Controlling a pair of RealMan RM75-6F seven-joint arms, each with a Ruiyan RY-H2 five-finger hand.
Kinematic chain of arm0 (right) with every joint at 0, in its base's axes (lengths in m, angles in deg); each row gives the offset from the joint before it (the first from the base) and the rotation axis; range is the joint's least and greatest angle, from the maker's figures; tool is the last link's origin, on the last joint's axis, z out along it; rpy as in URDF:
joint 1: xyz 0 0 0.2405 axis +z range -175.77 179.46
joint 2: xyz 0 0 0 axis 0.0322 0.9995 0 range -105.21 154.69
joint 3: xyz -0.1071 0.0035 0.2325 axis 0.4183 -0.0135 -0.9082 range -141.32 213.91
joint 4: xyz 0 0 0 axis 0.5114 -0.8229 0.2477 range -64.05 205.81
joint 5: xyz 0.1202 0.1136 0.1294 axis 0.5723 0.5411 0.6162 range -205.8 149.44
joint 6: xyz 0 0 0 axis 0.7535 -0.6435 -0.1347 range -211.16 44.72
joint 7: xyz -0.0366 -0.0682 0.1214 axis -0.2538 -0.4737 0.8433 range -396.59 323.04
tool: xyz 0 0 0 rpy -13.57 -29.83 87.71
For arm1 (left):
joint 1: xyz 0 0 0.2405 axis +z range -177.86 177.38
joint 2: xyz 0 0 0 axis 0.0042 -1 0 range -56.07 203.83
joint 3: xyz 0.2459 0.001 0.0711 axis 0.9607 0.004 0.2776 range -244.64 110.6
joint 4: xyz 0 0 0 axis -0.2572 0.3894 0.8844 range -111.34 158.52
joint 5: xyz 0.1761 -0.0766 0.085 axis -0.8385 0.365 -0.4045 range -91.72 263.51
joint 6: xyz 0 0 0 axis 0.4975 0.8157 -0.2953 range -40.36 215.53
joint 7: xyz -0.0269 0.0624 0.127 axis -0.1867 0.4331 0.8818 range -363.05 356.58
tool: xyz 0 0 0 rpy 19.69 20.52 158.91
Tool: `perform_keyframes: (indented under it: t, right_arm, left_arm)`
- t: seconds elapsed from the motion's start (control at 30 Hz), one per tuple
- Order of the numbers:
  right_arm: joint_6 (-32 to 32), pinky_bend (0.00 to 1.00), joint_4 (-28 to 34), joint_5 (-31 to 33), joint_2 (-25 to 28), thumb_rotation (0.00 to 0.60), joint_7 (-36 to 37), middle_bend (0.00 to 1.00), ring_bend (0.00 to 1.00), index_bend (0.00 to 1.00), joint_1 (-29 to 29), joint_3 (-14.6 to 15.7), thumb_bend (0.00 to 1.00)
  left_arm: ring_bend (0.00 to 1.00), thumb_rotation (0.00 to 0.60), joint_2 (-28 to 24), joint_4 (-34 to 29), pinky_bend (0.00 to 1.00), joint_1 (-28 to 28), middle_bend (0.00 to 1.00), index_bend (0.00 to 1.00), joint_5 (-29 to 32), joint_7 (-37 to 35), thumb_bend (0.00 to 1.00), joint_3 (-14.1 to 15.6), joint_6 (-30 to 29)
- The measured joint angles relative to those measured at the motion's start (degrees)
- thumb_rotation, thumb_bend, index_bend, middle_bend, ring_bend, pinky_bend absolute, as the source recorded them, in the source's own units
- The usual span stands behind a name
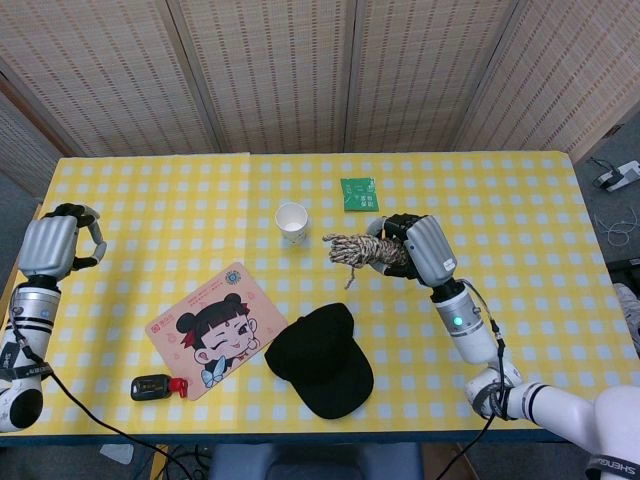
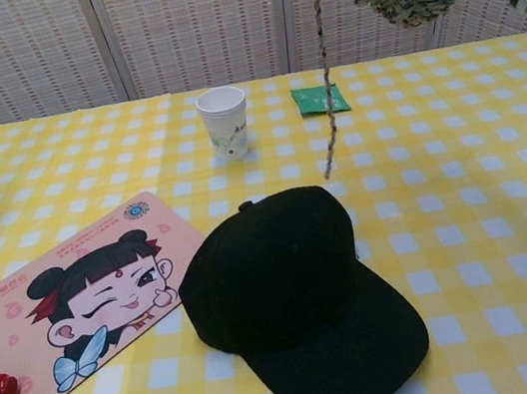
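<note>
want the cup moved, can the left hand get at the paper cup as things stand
Probably not easily: the left hand is at the table's far left edge, well away from the paper cup. Nothing stands between them.

No lettering on the mouse pad [image 2: 88, 297] or elsewhere reads clearly.

In my right robot hand [image 1: 425, 250] I hold a bundle of tan braided rope [image 1: 362, 249], coiled into a loose hank and lifted above the desk. One loose end dangles straight down, its tip just above the black cap [image 2: 296, 298].
</note>
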Motion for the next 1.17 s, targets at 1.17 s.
perform_keyframes:
  t: [1.17]
  right_arm:
    - [-1.7, 0.66, 4.07, -0.89, 4.16, 0.6, 0.72, 0.72, 0.61, 0.92, -5.24, 0.14, 0.65]
  left_arm:
    - [0.22, 0.6, 2.11, -7.45, 0.26, 25.56, 0.32, 0.29, -16.61, 3.38, 0.36, 9.29, -26.29]
